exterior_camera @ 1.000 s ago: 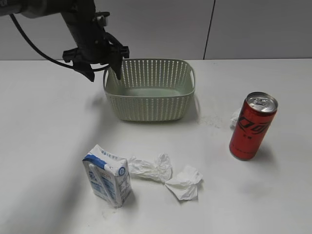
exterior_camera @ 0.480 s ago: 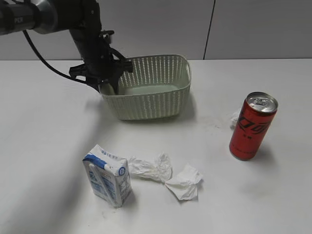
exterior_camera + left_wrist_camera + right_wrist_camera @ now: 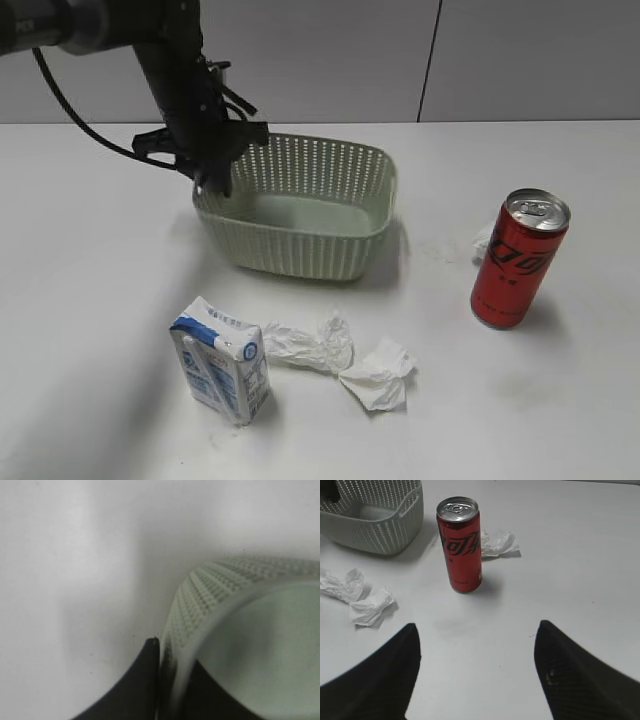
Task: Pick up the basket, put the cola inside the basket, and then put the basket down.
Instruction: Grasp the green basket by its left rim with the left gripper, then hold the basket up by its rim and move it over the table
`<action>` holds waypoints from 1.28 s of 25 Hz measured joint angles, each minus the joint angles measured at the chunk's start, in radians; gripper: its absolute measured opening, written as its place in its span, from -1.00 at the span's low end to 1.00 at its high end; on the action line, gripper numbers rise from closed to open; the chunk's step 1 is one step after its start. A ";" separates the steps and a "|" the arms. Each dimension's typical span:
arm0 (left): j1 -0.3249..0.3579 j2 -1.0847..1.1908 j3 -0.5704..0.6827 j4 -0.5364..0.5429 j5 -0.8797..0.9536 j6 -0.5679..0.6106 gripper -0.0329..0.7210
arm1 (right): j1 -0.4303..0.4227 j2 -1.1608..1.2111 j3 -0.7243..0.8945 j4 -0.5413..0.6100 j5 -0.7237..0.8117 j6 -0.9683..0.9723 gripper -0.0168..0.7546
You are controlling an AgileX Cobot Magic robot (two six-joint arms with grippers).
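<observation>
The pale sage-green slotted basket is at the back middle of the table, turned a little. My left gripper is shut on the basket's left rim; in the left wrist view the wall runs between the two dark fingers. The cola, a tall red can with black lettering and a silver top, stands upright at the right. It also shows in the right wrist view, ahead of my right gripper, which is open, empty and apart from it. The basket's corner shows there too.
A blue-and-white milk carton stands at the front left. Crumpled white tissues lie in front of the basket. Another tissue lies just behind the can. The white table ends at a grey wall behind.
The left gripper came down onto the basket's left rim and shut on it. It also shifted the basket, which now sits turned a little. The can has not moved.
</observation>
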 joint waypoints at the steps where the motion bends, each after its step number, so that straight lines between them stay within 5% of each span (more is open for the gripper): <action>1: 0.000 -0.017 0.000 0.002 0.005 0.003 -0.79 | 0.000 0.000 0.000 0.000 0.000 0.000 0.47; 4: -0.001 -0.045 0.000 0.009 0.004 -0.004 -0.91 | 0.000 0.000 0.000 0.000 0.000 0.000 0.47; 24: -0.051 -0.181 0.014 -0.055 0.017 -0.029 -0.91 | 0.000 0.000 0.000 0.000 0.000 0.000 0.47; 32: -0.086 -0.437 0.293 0.020 -0.003 -0.068 -0.91 | 0.000 0.000 0.000 0.000 0.000 0.000 0.47</action>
